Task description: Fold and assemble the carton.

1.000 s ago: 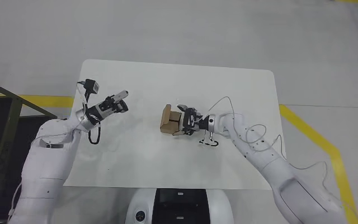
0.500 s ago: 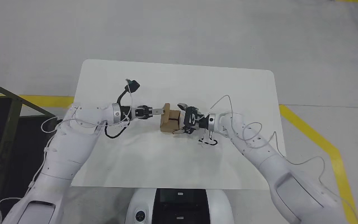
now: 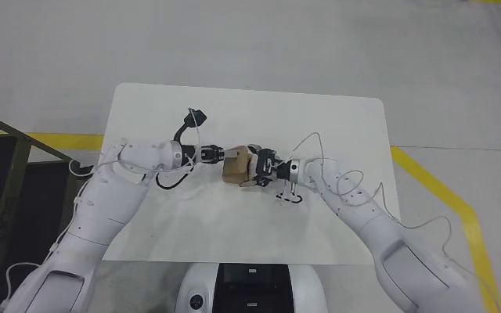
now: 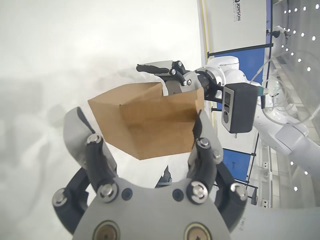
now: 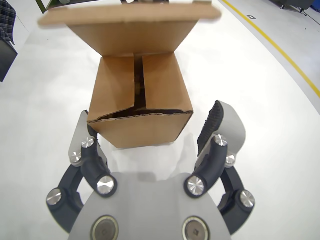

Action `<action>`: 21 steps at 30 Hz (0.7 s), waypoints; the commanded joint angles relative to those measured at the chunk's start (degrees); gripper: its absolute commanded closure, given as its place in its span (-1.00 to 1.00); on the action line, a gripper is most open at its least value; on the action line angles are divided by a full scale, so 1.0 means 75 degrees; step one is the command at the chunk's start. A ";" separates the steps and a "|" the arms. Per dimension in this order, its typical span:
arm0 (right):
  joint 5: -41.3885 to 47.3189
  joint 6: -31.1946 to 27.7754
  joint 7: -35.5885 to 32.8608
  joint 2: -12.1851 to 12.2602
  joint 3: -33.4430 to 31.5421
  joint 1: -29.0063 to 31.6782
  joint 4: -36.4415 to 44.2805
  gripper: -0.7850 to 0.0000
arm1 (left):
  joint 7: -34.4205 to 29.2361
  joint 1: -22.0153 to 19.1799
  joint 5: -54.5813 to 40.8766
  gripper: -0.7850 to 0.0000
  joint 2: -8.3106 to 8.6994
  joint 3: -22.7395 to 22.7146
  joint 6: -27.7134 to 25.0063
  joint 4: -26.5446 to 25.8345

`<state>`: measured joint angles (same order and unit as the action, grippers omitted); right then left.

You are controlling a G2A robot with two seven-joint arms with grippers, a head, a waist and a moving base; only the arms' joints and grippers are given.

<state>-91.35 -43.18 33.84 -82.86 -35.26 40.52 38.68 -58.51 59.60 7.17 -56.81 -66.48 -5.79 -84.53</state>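
On the table [image 3: 329, 125], flap-up carton [image 3: 235, 166] between left gripper [image 4: 138, 113] and right gripper [image 5: 150, 112].

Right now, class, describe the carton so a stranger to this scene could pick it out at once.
Start at the white table; near its middle the left end effector and right end effector face each other. Between them stands the carton, a brown cardboard box with one flap raised, the only brown thing there.
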 commanded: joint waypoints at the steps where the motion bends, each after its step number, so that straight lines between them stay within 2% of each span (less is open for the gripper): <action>1: 0.0024 -0.0065 0.0072 -0.0035 0.0036 -0.0013 -0.0038 -1.00 | -0.0008 -0.0003 0.0152 0.00 0.0008 0.0022 0.0082 -0.0022; 4: 0.0060 -0.0107 0.0241 -0.0086 0.0078 -0.0032 -0.0118 -1.00 | 0.0021 0.0008 0.0290 -0.15 0.0022 0.0001 0.0138 -0.0075; 5: 0.0096 -0.0150 0.0347 -0.0102 0.0087 -0.0031 -0.0149 -1.00 | 0.0052 0.0016 0.0300 -0.44 0.0027 -0.0021 0.0129 -0.0122; 6: 0.0163 -0.0209 0.0488 -0.0118 0.0085 -0.0025 -0.0185 -1.00 | 0.0113 0.0039 0.0256 -0.58 0.0030 -0.0059 0.0129 -0.0164; 7: 0.0207 -0.0259 0.0615 -0.0131 0.0085 -0.0030 -0.0231 -1.00 | 0.0148 0.0064 0.0214 -0.64 0.0035 -0.0098 0.0136 -0.0211; 9: 0.0267 -0.0345 0.0929 -0.0151 0.0086 -0.0042 -0.0323 -1.00 | 0.0298 0.0137 0.0078 -1.00 0.0050 -0.0241 0.0137 -0.0321; 16: 0.0058 -0.0285 0.1674 -0.0154 0.0128 -0.0115 -0.0746 -1.00 | 0.0588 0.0609 -0.0348 -1.00 0.0150 -0.0884 0.0228 -0.0631; 21: 0.0155 -0.0020 0.2315 -0.0133 0.0038 -0.0025 -0.1085 -1.00 | 0.0580 0.0865 -0.0421 -1.00 0.0204 -0.1131 0.0229 -0.0814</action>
<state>-90.40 -43.65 50.03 -83.90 -34.83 40.10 31.06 -54.05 65.72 4.08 -55.36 -74.67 -4.07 -90.31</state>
